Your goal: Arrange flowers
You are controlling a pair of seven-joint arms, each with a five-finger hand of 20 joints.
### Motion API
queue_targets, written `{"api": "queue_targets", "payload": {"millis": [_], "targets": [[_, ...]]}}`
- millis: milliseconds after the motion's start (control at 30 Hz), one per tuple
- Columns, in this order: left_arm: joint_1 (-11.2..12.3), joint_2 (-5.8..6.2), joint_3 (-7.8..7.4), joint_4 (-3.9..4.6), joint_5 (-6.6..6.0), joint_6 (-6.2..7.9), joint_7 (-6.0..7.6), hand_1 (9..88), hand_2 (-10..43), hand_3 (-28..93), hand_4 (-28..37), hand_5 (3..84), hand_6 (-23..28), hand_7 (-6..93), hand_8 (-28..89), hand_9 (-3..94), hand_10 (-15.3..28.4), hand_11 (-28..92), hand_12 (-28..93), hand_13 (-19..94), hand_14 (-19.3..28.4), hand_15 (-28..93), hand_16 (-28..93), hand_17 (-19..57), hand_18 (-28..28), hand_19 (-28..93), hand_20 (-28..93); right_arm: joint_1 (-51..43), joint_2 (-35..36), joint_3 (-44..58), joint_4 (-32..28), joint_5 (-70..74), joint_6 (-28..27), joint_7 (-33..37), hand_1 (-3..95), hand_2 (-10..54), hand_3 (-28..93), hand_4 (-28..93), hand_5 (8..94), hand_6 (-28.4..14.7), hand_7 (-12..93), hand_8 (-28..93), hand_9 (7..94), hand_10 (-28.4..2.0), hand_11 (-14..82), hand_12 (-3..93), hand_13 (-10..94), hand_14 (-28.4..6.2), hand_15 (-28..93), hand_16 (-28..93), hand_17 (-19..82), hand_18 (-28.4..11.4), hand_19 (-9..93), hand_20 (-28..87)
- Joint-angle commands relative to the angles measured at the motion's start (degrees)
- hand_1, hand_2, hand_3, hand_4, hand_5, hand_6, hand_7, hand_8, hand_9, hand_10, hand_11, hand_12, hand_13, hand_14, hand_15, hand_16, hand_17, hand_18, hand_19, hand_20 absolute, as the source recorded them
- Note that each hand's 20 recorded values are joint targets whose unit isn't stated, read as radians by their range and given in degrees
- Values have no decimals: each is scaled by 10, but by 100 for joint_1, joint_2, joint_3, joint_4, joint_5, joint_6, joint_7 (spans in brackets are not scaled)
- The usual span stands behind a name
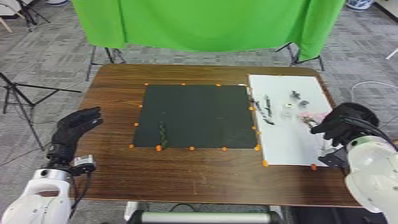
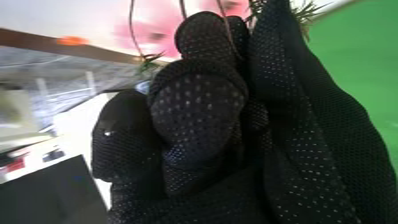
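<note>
Picking stage of arranging: the right hand (image 1: 343,121), at 4 o'clock of the pink flowers (image 1: 309,116), has its thumb closed against its fingers, apparently pinching thin stems (image 2: 133,25). The left hand (image 1: 82,119), relaxed and empty, lies at the mat's 9 o'clock. Next, presumably, comes a lift clear of the smooth white sheet (image 1: 293,147) and a careful lowering onto the dark, square mat (image 1: 197,112), where a slender, leafy green sprig (image 1: 163,136) lies at 7 o'clock; wiry stems may twist in mesh-textured gloves
</note>
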Motion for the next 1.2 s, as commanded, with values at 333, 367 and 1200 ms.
{"api": "queue_targets", "payload": {"millis": [333, 367, 1200], "targets": [[203, 156, -224, -158, -2, -31, -109, 399, -95, 634, -139, 474, 8, 214, -86, 428, 116, 228, 148, 378, 160, 277, 6, 100, 137, 198, 243, 3711, -857, -3820, 342, -70, -449, -268, 631, -95, 532, -117, 847, -54, 166, 151, 937, -120, 310, 179, 937, -25, 534, 167, 771, -52, 786, 372], [206, 168, -225, -165, 0, -17, -104, 399, -95, 633, -139, 474, 8, 214, -85, 427, 116, 228, 148, 378, 160, 276, 6, 100, 137, 198, 243, 3850, -999, -4029, 443, -105, -455, -243, 631, -95, 533, -117, 848, -54, 165, 151, 937, -121, 309, 179, 937, -25, 534, 167, 771, -51, 786, 371], [197, 254, -91, -220, 8, 18, -183, 398, -95, 634, -140, 472, 8, 213, -85, 426, 114, 226, 149, 376, 160, 273, 7, 99, 137, 195, 243, 5095, -2626, -5900, 1940, 259, -29, -169, 631, -95, 532, -112, 849, -57, 167, 148, 937, -120, 311, 175, 937, -25, 539, 153, 778, -46, 786, 358]]}}
